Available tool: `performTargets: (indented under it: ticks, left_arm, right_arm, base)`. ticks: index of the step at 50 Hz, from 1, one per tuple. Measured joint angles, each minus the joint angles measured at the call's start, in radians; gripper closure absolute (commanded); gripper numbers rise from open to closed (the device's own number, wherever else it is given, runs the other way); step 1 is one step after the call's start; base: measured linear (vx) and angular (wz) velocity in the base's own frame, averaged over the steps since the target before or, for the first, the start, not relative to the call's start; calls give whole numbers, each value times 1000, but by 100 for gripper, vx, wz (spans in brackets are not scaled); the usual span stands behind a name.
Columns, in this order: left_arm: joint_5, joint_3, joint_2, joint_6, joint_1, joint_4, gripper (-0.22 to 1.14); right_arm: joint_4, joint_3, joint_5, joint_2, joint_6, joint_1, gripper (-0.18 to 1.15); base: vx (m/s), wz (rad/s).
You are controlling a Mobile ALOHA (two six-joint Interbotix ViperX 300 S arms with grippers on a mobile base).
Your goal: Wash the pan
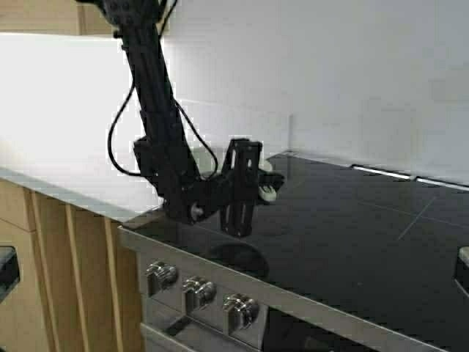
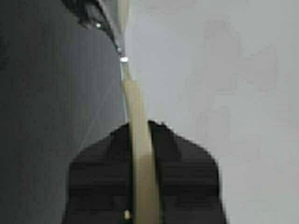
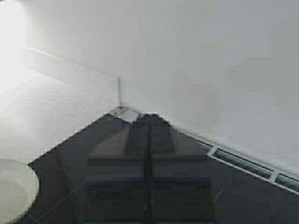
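- Pan (image 1: 270, 185): cream, mostly hidden behind the left gripper in the high view; only a small pale part shows at the gripper's right side. It is above the black glass hob (image 1: 352, 235), near the hob's rear left corner.
- In the left wrist view the pan's handle (image 2: 140, 158) runs as a cream strip between the dark fingers (image 2: 182, 177), with a dark shiny neck beyond it.
- In the right wrist view a curved section of the pan's rim and pale interior (image 3: 16, 189) shows at the frame edge, over the hob.
- Left gripper (image 1: 245, 192): jaws pinching the pan's handle; the arm reaches down from above over the hob's front left area.
- Right gripper (image 3: 149, 163): jaws pressed together, holding nothing, over the hob and pointing toward the white wall (image 3: 210, 56).
- White worktop (image 1: 66, 154) lies left of the hob; three metal knobs (image 1: 199, 292) sit on the front panel below.
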Motion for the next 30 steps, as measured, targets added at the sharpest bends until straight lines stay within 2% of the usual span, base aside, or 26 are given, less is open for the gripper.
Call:
performTargets:
  ticks: [13,30]
  left_arm:
    - [-20,94,-92,3,0,9,89]
    - [-37,101,-109,3,8,8,89]
  right_arm:
    - [-3,-2,0,0,12,0,91]
    - [-11,-2,-2,0,21,0,91]
  base:
    - [0,28]
    - [-1,52]
